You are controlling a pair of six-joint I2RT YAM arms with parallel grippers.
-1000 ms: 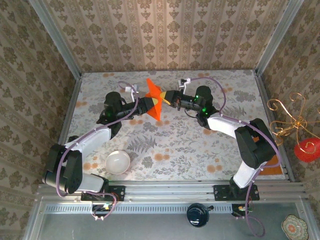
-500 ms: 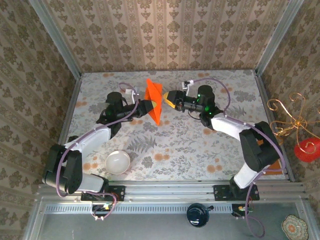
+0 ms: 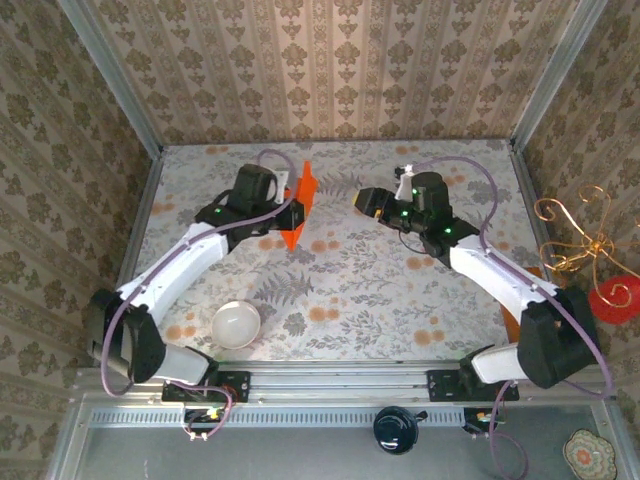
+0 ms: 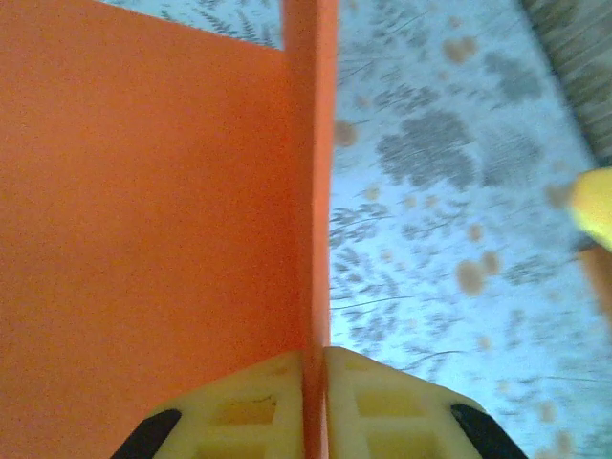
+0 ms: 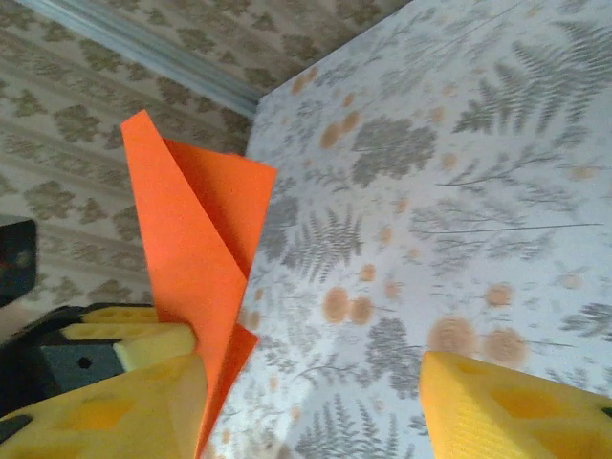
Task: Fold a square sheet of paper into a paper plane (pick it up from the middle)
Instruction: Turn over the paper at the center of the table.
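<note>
The table point(image 3: 350, 290) has a cloth with grey leaves and orange flowers on it. Patterned walls stand on three sides, with metal posts in the far corners. The left hand point(image 3: 289, 213) is up over the far half of the table and is pinched shut on the orange paper point(image 3: 305, 188). The paper is folded and stands on its edge, off the table, sticking out past the fingertips of that hand. In the left wrist view the two yellow fingers point(image 4: 382, 411) press together on the fold, and a big flat side of the paper point(image 4: 143, 191) goes off to one side. The right hand point(image 3: 360, 202) is to the right of the paper, apart from it, with its fingers spread open and nothing in them. In the right wrist view the paper point(image 5: 196, 239) is ahead of those open fingers point(image 5: 507, 402) and not between them. A white bowl point(image 3: 237, 324) sits well back from the left hand, on the near side of the table. The table between the two hands is bare, and there is open room all around the paper. A second ago the right hand was closed on the paper next to the left hand. Now it has let go and pulled back, and the left hand has turned the paper up onto its edge. The bowl has not moved.
</note>
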